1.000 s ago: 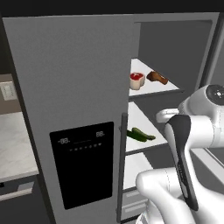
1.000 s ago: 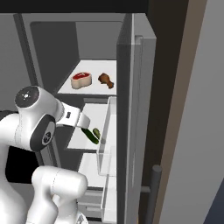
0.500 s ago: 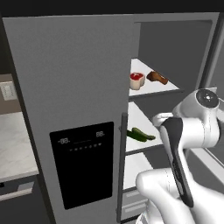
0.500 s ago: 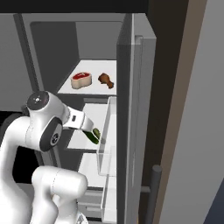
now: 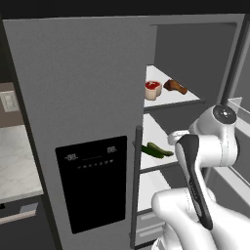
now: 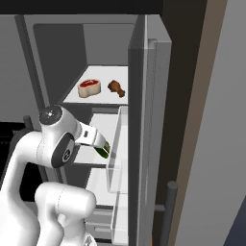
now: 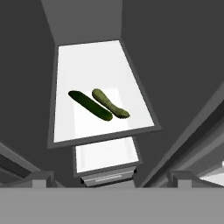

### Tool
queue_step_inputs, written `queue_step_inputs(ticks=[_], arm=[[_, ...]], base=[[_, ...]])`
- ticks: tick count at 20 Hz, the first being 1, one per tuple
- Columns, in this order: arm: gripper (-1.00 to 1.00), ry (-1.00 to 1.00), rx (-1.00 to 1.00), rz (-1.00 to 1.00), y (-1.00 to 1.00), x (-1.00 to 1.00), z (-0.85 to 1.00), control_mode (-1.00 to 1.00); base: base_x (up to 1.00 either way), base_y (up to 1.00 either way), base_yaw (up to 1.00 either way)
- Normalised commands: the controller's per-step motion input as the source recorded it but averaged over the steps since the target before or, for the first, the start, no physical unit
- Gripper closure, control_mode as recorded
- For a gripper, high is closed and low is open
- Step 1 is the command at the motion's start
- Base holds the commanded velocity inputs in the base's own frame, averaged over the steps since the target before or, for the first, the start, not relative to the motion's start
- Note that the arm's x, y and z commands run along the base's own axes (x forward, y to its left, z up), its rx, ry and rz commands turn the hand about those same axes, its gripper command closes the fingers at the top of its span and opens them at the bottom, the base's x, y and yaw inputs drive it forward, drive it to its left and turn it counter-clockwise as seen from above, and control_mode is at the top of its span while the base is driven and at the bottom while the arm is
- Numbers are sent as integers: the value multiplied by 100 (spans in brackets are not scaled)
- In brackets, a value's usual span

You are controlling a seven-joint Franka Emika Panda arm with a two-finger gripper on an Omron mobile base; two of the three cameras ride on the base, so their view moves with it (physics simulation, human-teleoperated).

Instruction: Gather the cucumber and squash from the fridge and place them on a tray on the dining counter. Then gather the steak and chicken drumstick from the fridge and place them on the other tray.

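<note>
White fridge shelf [image 7: 100, 65] ahead of wide-open fingers [image 7: 41, 178] holds 2 vegetables; dark green cucumber [image 7: 89, 105] looks stiff, slippery, best pinched mid-length.

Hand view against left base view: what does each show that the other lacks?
Hand view alone: cucumber and squash lying apart, side by side. Left base view alone: the steak and drumstick on the upper shelf, the closed fridge door with its black panel, and the arm. Both: the two green vegetables on the white shelf, and the drawer below.
</note>
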Motion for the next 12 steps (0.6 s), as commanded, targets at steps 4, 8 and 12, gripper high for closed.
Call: queue_step_inputs(ticks=[4, 8, 12], arm=[[-100, 4, 0, 0, 0, 21, -19, -100], [-100, 10, 0, 2, 0, 34, -18, -100], [-100, 8, 0, 4, 0, 36, -24, -100]], base=[[0, 0, 0], [0, 0, 0], [0, 0, 0]])
